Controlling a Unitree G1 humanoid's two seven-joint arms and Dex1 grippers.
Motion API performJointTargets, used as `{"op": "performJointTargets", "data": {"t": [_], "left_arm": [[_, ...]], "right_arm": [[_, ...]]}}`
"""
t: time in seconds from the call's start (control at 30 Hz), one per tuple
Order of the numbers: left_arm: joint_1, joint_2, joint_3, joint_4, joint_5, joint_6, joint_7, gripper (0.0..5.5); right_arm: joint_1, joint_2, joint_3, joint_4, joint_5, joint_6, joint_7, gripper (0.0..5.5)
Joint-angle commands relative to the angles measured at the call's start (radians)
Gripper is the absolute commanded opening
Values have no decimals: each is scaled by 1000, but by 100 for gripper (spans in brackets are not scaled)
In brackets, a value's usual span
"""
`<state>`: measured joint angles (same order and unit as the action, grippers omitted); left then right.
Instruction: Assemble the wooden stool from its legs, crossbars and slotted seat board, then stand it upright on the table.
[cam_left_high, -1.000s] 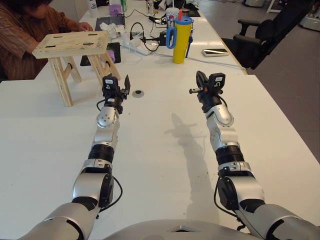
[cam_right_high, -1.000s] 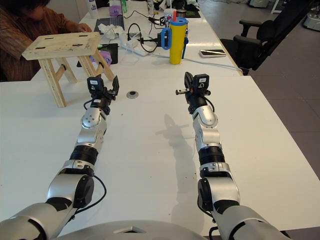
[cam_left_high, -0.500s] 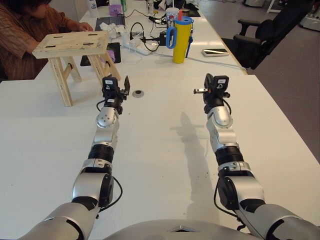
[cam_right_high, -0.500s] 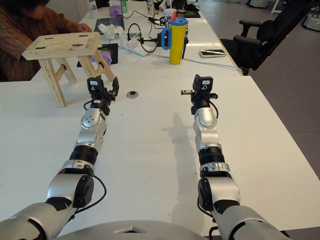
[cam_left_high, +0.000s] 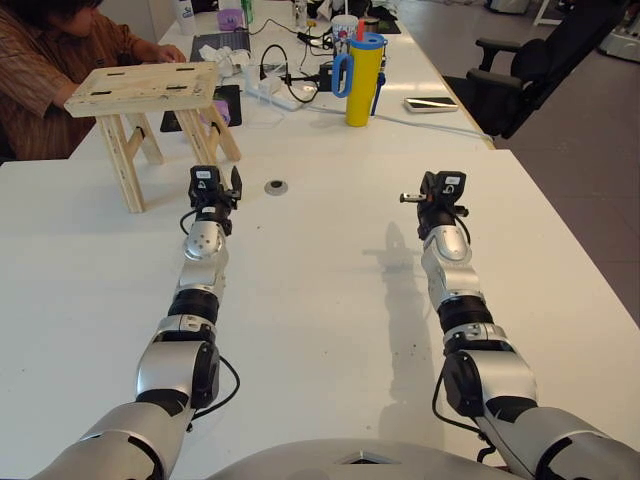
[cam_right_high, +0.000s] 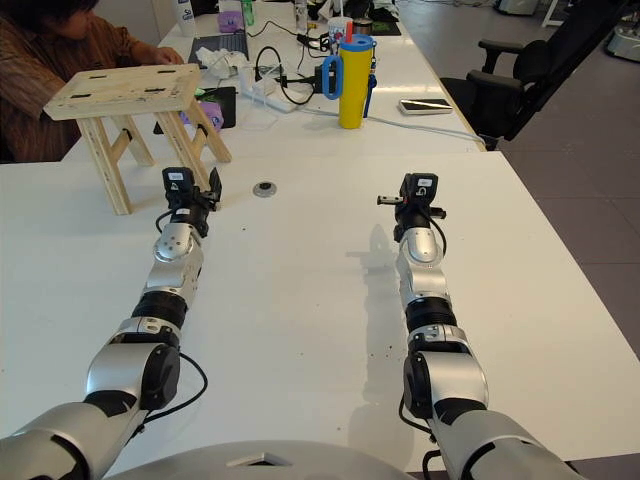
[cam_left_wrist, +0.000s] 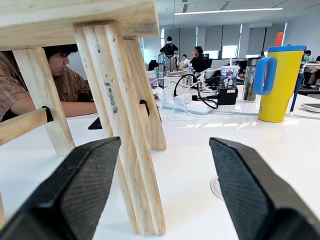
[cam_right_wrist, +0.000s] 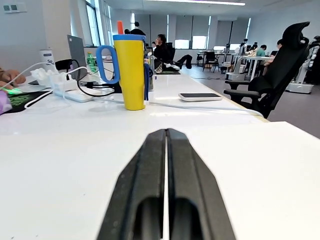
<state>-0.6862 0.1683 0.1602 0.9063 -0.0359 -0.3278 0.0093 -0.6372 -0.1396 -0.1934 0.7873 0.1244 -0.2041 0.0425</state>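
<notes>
The wooden stool (cam_left_high: 150, 100) stands upright on its legs at the back left of the white table (cam_left_high: 320, 300), with the slotted seat board on top. My left gripper (cam_left_high: 222, 180) is open, just right of the stool's nearest legs and low over the table. In the left wrist view a stool leg (cam_left_wrist: 122, 130) stands close ahead of the left gripper (cam_left_wrist: 165, 195), and nothing lies between its pads (cam_left_wrist: 70, 200). My right gripper (cam_left_high: 430, 192) is shut and empty over the table's right half. In the right wrist view the right gripper's (cam_right_wrist: 166, 185) fingers are pressed together.
A yellow tumbler (cam_left_high: 362, 78) with a blue handle stands at the back centre, with a phone (cam_left_high: 432, 104) to its right. Cables and a power strip (cam_left_high: 285, 85) lie behind the stool. A round cable grommet (cam_left_high: 276, 187) sits between the grippers. A black chair (cam_left_high: 525, 75) stands off the table's right side.
My left gripper has shifted left, closer to the stool's legs. My right gripper has moved right and dropped lower towards the table. The stool has not moved.
</notes>
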Motion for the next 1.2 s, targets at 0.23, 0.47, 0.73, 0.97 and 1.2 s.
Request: {"op": "performJointTargets", "data": {"t": [0.23,0.47,0.73,0.97,1.2], "left_arm": [[-15,26,-33,219,103,-176,145,329],[-14,29,-3,302,80,-224,151,329],[0,37,-8,333,82,-239,113,329],[-11,30,-14,334,93,-248,134,329],[-7,18,-9,335,86,-255,136,329]], "right_arm": [[-41,-12,-8,186,-18,-130,-25,0],[-46,-51,-1,318,-63,-187,-64,0],[-52,-50,3,369,-68,-207,-30,0],[-62,-37,8,370,-67,-219,-2,0],[-59,-41,5,375,-73,-216,-14,0]]}}
